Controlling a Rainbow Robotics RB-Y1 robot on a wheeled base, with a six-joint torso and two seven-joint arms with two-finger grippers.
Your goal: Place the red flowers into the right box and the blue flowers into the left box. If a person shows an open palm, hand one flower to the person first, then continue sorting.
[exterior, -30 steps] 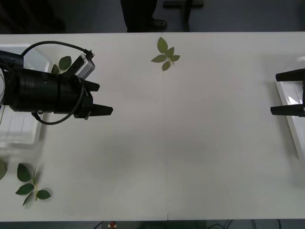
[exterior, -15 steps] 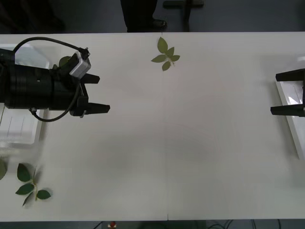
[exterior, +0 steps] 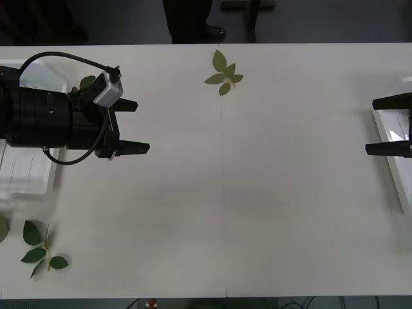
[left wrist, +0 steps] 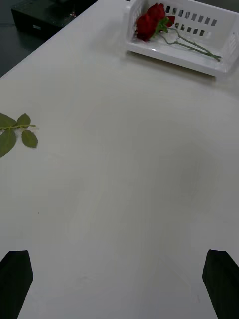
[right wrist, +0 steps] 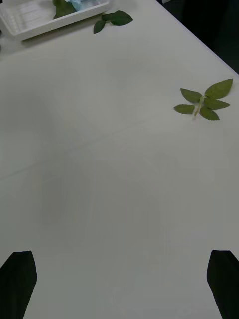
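**Both hands empty, flowers already in their boxes**

The left hand [exterior: 131, 126] hangs over the counter [exterior: 257, 193] near its left end, fingers spread wide with nothing between them. Just behind it, under the arm, sits the left box [exterior: 29, 177] at the counter's left edge; the right wrist view shows a pale-blue cluster with green leaves, the blue flowers [right wrist: 74, 5], lying inside that box. A loose sprig of about three leaves rests beside the box toward the far edge.

The right hand [exterior: 391, 126] waits at the counter's right end, also wide open and empty, poised over the near rim of the right box [exterior: 394, 154]. From the left wrist view the red flowers [left wrist: 154, 20] lie in that box, blooms bunched at one end and green stems running across its bottom.

Farther out, only bloomless leaf sprigs lie loose: one sprig [exterior: 223, 72] near the middle of the far edge, another sprig [exterior: 40, 248] by the near left corner. A person's legs [exterior: 190, 19] stand beyond the far edge; no palm is visible.

The sorting looks finished or nearly so. The risk now is mistaking a leaf sprig for a flower and dropping it into a box. Another is the left arm, if it swings back, clipping the left box's rim and shifting it.
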